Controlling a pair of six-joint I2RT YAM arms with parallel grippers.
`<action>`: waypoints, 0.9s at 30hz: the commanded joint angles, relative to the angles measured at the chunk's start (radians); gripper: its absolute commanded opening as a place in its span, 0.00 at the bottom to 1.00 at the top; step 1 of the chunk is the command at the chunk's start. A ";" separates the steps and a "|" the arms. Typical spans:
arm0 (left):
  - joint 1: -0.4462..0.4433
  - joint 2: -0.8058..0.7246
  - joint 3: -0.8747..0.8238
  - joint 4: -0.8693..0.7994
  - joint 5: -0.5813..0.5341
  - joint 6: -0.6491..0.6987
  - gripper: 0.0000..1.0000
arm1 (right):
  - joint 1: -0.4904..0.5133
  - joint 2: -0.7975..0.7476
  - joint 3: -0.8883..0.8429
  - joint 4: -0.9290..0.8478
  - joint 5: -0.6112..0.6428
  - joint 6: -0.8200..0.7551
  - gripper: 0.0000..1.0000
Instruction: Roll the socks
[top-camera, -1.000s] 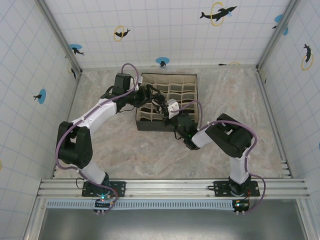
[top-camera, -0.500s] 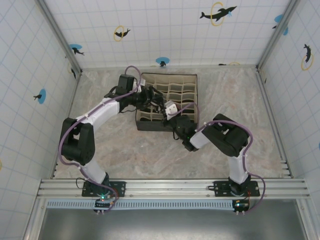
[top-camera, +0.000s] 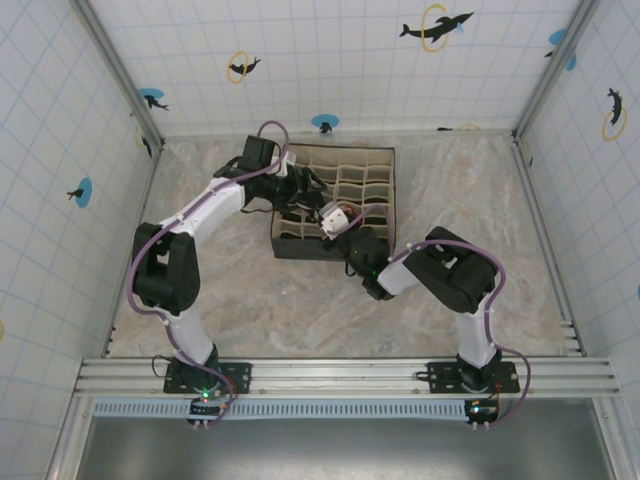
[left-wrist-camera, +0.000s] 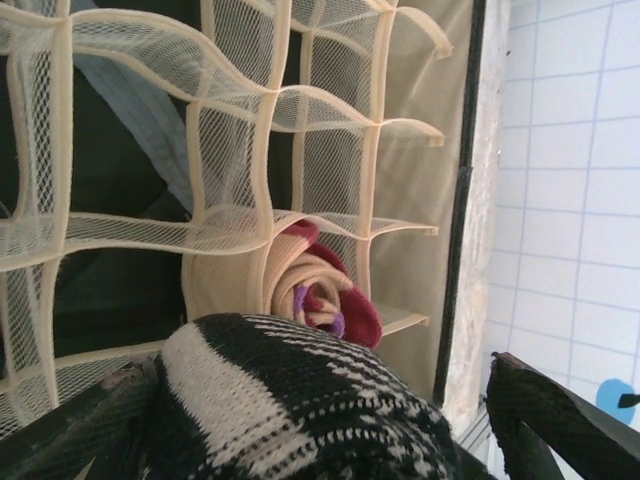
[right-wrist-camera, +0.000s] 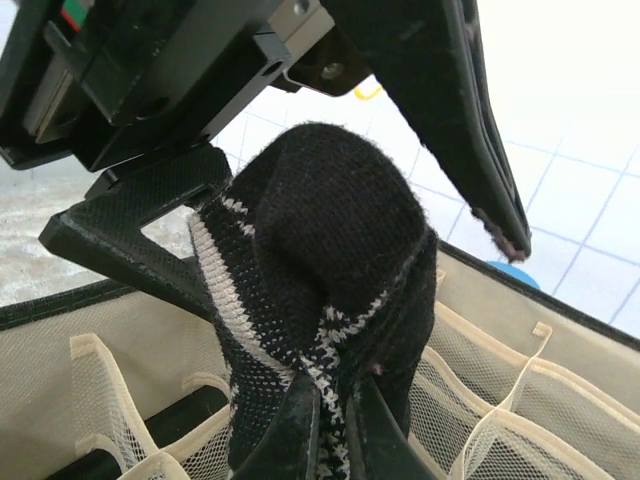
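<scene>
Organiser box (top-camera: 300, 247): stands on the table near the middle of its far edge; most of its mesh cells are dark inside.
Tan sock (left-wrist-camera: 310, 290): rolled up and tucked in a cell one in from the box's outer wall.
Striped sock (right-wrist-camera: 320, 260): held above the box, not in any cell.
Left gripper (left-wrist-camera: 315, 385): its fingers are spread on either side of the striped sock; I can't tell if they press it.
Right gripper (right-wrist-camera: 335, 425): fingers pressed together, pinching the sock's lower end.
Cut off: the sock's bottom, below the pinch.

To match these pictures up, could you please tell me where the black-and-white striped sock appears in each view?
Top external: the striped sock is at centre, over the near half of the organiser box.
Left wrist: the sock is at bottom centre, in front of the tan rolled sock.
Right wrist: the sock is at centre, pinched from below by the right gripper.
Shared landmark: the organiser box's mesh cells.
</scene>
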 joint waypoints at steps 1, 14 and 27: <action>-0.006 0.017 0.047 -0.061 0.025 0.045 0.82 | 0.009 0.012 0.028 -0.027 -0.035 -0.065 0.00; -0.006 0.023 0.061 -0.106 0.046 0.088 0.66 | -0.030 -0.008 0.043 -0.048 -0.054 -0.007 0.00; -0.006 0.026 0.055 -0.057 0.056 0.034 0.30 | -0.021 -0.020 0.035 -0.071 -0.051 -0.013 0.00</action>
